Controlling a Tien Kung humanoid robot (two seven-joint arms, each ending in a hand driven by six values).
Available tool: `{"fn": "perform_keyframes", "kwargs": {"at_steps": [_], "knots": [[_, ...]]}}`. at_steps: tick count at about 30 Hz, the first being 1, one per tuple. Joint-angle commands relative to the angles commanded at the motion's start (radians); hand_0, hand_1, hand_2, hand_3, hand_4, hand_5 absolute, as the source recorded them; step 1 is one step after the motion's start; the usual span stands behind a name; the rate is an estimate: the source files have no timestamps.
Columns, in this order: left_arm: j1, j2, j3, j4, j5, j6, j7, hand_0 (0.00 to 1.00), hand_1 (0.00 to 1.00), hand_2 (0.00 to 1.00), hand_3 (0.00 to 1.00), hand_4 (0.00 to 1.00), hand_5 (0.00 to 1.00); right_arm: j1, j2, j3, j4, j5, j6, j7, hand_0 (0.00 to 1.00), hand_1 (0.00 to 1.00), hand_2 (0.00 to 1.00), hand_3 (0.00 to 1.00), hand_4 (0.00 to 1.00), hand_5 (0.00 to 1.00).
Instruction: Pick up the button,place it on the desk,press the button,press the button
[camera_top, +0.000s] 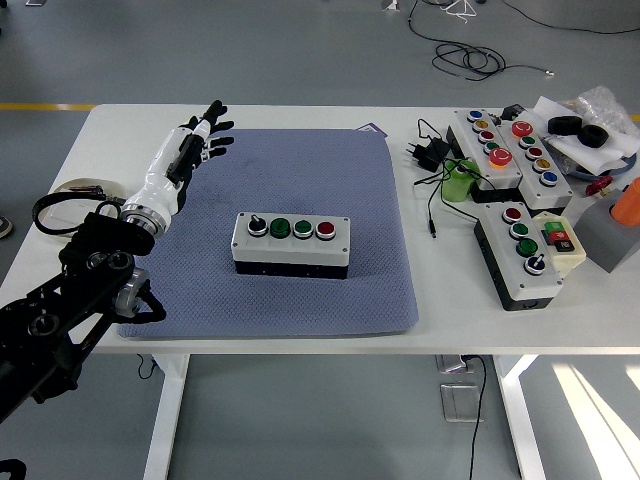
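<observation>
Button boxes: four — one on mat (291, 243), three at right (486, 148) (533, 152) (519, 255). Mat (330, 190): one. Robot hand (190, 150): one. Power adapter (430, 153): one.

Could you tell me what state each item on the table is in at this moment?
left hand: open, fingers spread, holding nothing, over the mat's far left corner.
button box: flat on the blue mat, buttons facing up, untouched.
other button boxes: lying at the table's right side, untouched.
black power adapter: loose on the table, cable trailing.
</observation>
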Motion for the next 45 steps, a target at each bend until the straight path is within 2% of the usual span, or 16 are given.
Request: {"fn": "perform_keyframes", "kwargs": {"at_steps": [6,8,15,32,45], "knots": [[0.006,0.007,-0.010,0.010,-0.252,-0.064,0.016,0.766,0.765,0.816,0.810,0.735,0.983,-0.003,-0.001,0.001,0.000,0.001,0.000,0.001,0.787,0.797,0.817,0.751,0.412,0.479],[0.008,0.007,-0.010,0.016,-0.294,-0.076,0.014,0.766,0.765,0.816,0.810,0.735,0.983,-0.004,-0.002,0.001,0.000,0.000,0.000,0.001,0.787,0.797,0.817,0.751,0.412,0.479],[0.011,0.016,-0.021,0.047,-0.300,-0.109,0.008,0.752,0.749,0.794,0.789,0.730,0.990,-0.006,-0.002,0.001,0.000,0.001,0.000,0.002,0.787,0.797,0.817,0.751,0.412,0.479],[0.029,0.056,-0.081,0.098,-0.271,-0.138,0.010,0.747,0.734,0.777,0.780,0.704,0.998,-0.009,-0.001,0.000,0.000,0.002,0.001,0.002,0.787,0.797,0.817,0.751,0.412,0.479],[0.037,0.074,-0.131,0.110,-0.257,-0.142,0.010,0.738,0.728,0.771,0.772,0.698,0.998,-0.008,0.000,-0.006,0.000,0.006,0.001,0.001,0.787,0.797,0.817,0.751,0.412,0.479]]}}
